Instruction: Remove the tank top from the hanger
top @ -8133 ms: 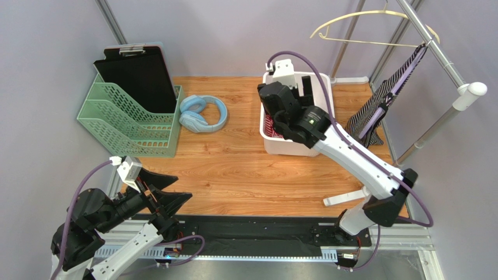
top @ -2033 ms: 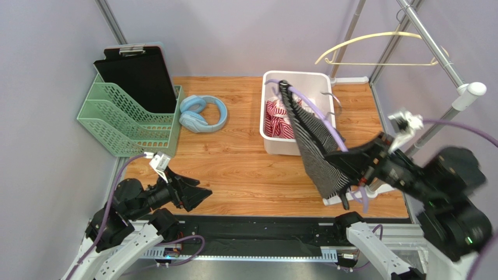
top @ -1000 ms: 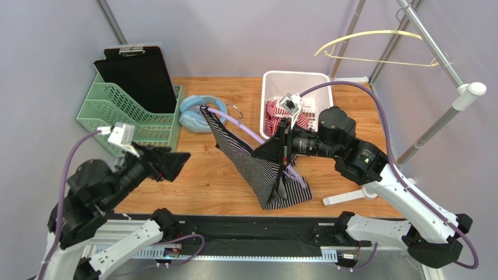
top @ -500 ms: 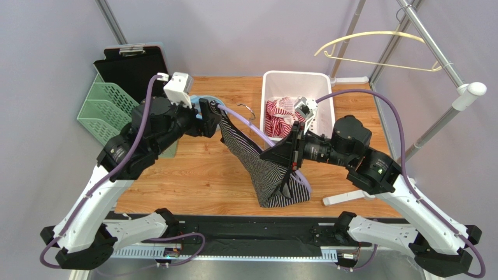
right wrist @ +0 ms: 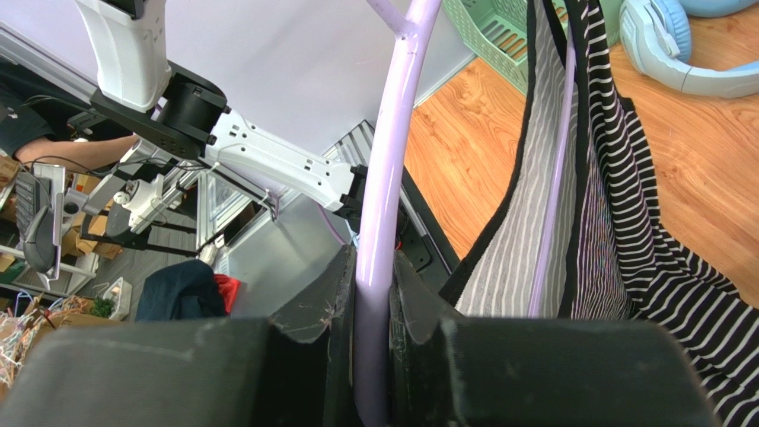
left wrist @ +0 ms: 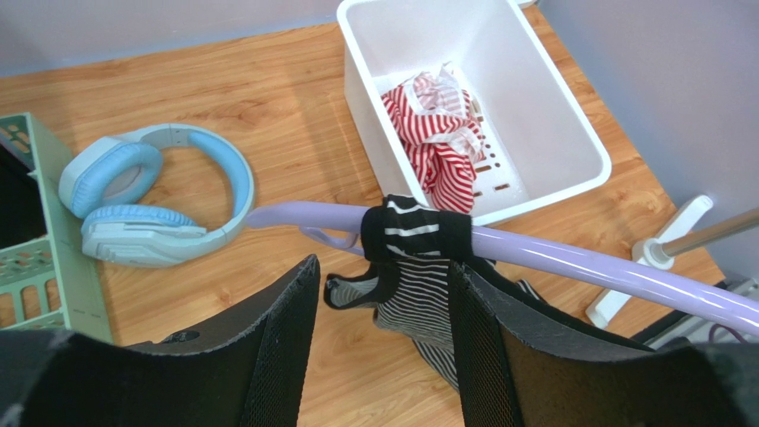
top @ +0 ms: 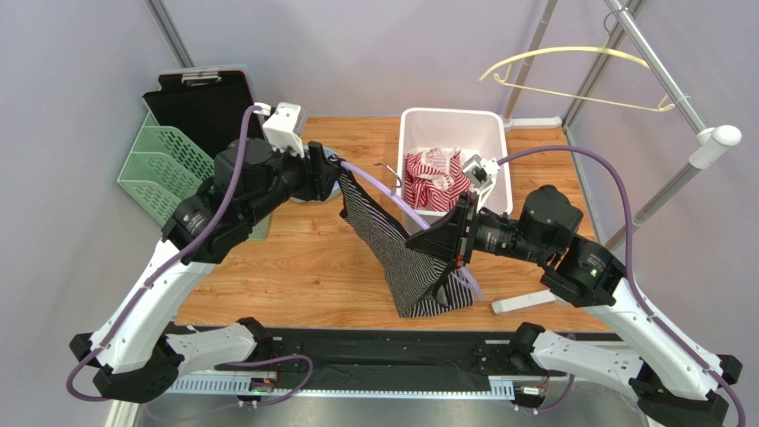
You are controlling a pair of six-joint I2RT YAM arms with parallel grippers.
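A black-and-white striped tank top point(top: 403, 258) hangs on a lilac hanger point(top: 392, 197) held tilted above the table. My right gripper point(top: 459, 238) is shut on the hanger's lower arm; in the right wrist view the lilac hanger point(right wrist: 392, 160) sits pinched between the jaws of the right gripper point(right wrist: 372, 267), with the tank top point(right wrist: 615, 178) draped to the right. At the hanger's upper end, my left gripper point(top: 331, 178) is open. In the left wrist view the left gripper point(left wrist: 381, 267) straddles the tank top point(left wrist: 416, 233) just below its strap, which wraps the hanger point(left wrist: 552, 258).
A white bin point(top: 403, 178) holding a red-striped garment point(top: 436, 173) stands behind the hanger. Blue headphones point(left wrist: 134, 205) lie on the table to the left, beside a green file rack point(top: 191, 182). A yellow hanger point(top: 570, 71) hangs on the metal rail point(top: 677, 89) at the right.
My left arm has swung up from the near left to the hanger's upper end, and its jaws have narrowed around the strap. The right arm with the hanger has moved left from the rail.
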